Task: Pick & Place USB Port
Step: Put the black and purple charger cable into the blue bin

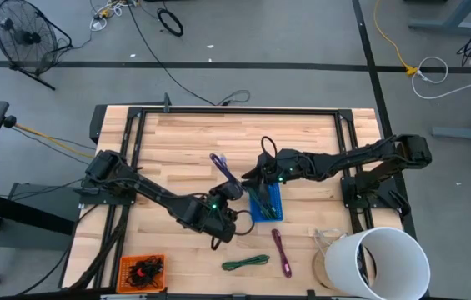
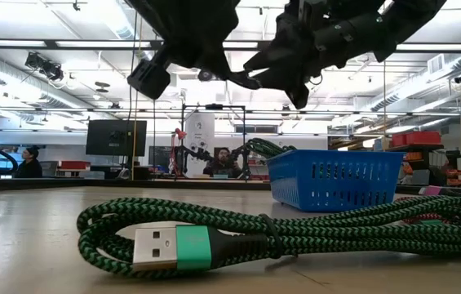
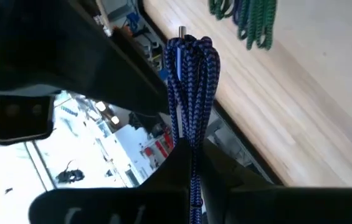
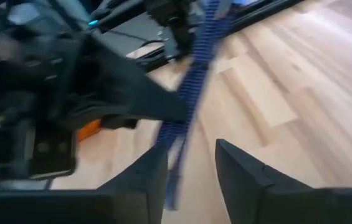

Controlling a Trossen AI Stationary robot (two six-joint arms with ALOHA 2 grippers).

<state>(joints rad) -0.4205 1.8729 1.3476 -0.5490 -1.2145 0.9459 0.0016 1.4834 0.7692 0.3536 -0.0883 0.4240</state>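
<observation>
Green cable [image 2: 295, 233]: lies coiled on the wooden table [image 1: 185, 142], closest to the low camera, its plug end facing out.
Purple cable [image 1: 282, 252]: lies on the table just beside the green one.
Blue basket [image 1: 266, 202]: sits near the middle of the table, past the green cable.
Left gripper [image 1: 233, 188]: up in the air beside the basket, pinching the blue cable [image 3: 190, 93] tight; the bundle sticks out past its fingers.
Right gripper [image 1: 253, 173]: close by, fingers spread apart, with the blue cable in front of the gap.
White bucket [image 1: 377, 262]: stands at the table's corner.
Orange tray [image 1: 142, 271]: sits at the other near corner.
</observation>
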